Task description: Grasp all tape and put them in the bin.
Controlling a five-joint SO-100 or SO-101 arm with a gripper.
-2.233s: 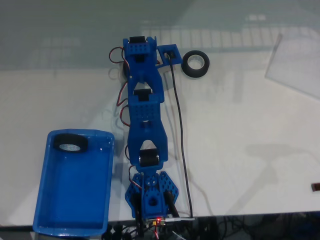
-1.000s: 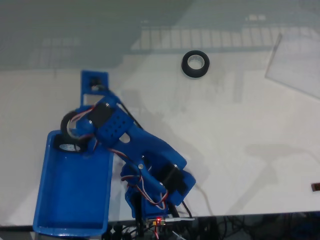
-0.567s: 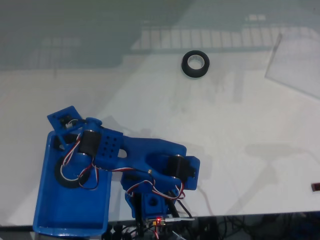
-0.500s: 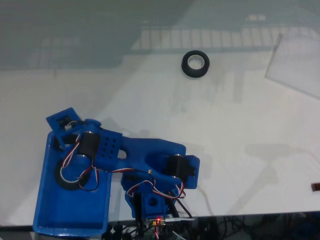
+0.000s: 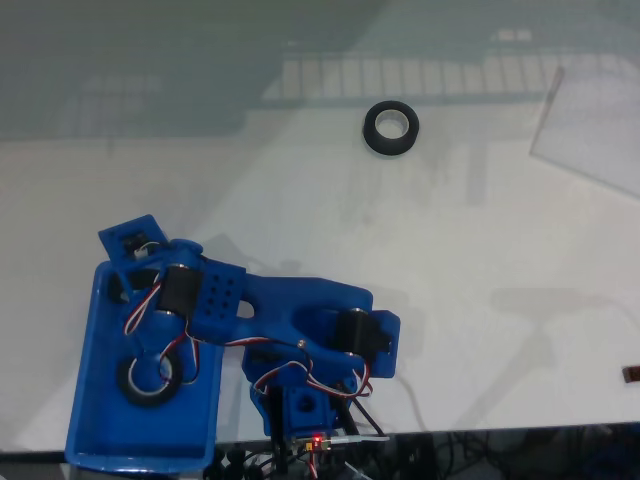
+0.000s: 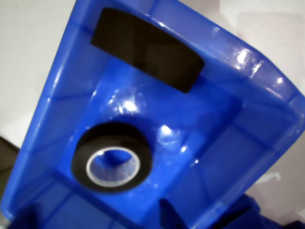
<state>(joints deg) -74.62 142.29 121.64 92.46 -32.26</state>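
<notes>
The blue tray [image 5: 88, 390] lies at the lower left of the fixed view, with the folded blue arm over it. My gripper [image 5: 160, 350] hangs open above the tray's middle. A black tape roll [image 5: 148, 380] lies free on the floor below it, and the wrist view shows this roll [image 6: 112, 163] flat, pale core up, with no finger on it. A second roll [image 6: 147, 47] sits edge-on by the far wall of the tray [image 6: 248, 62]; in the fixed view it is mostly hidden under the wrist. A third roll [image 5: 390, 129] lies on the white table at the top centre.
A clear plastic sheet [image 5: 595, 130] lies at the table's upper right. The arm's base [image 5: 305, 410] and its cables sit at the front edge beside the tray. A small dark object [image 5: 632, 374] is at the right edge.
The arm carried a roll from the table's far side and folded down over the tray. In the last half second the roll left the gripper and dropped toward the tray's near end.
</notes>
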